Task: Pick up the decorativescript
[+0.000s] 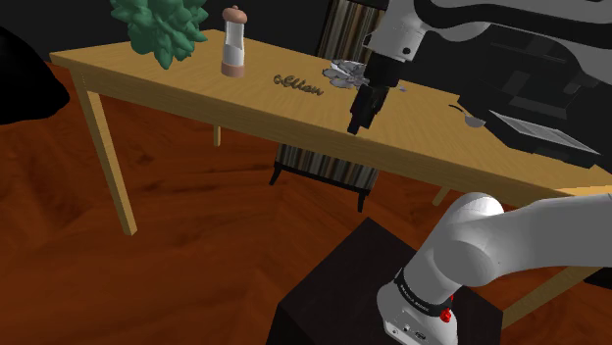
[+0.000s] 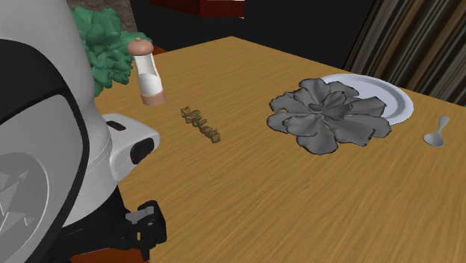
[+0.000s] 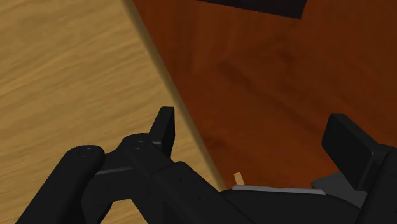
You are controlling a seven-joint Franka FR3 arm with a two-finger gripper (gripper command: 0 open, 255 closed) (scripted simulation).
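Two black fingers [image 3: 164, 130] stand wide apart and hold nothing; between them you can see the edge of the wooden surface [image 3: 63, 76] and the red-brown floor [image 3: 267, 83] below. In the shoulder view the fingers [image 1: 359, 120] point down over the surface [image 1: 147, 76], close to its near edge. The little word [image 1: 297, 84] lies flat on the wood, not touching the fingers and off to the shoulder view's left of them. It is thin and curly, like loopy writing, and it looks brown and bumpy in the second exterior view [image 2: 202, 125]. On one side of it stands a tall shaker [image 2: 149, 71] with a clear middle, a pinkish round top and a pinkish base. On the other side is a round white plate [image 2: 392, 101] with a big grey leafy thing [image 2: 328, 116] on it, shaped like a flower with floppy petals. A small grey spoon [image 2: 437, 133] lies just beside the plate. A lumpy green plant [image 1: 162, 24] sits at the far end of the surface, past the shaker. The surface is pale wood with wavy lines and has thin straight legs. The white arm [image 1: 490, 245] bends up from a dark box [image 1: 333, 294] on the floor.
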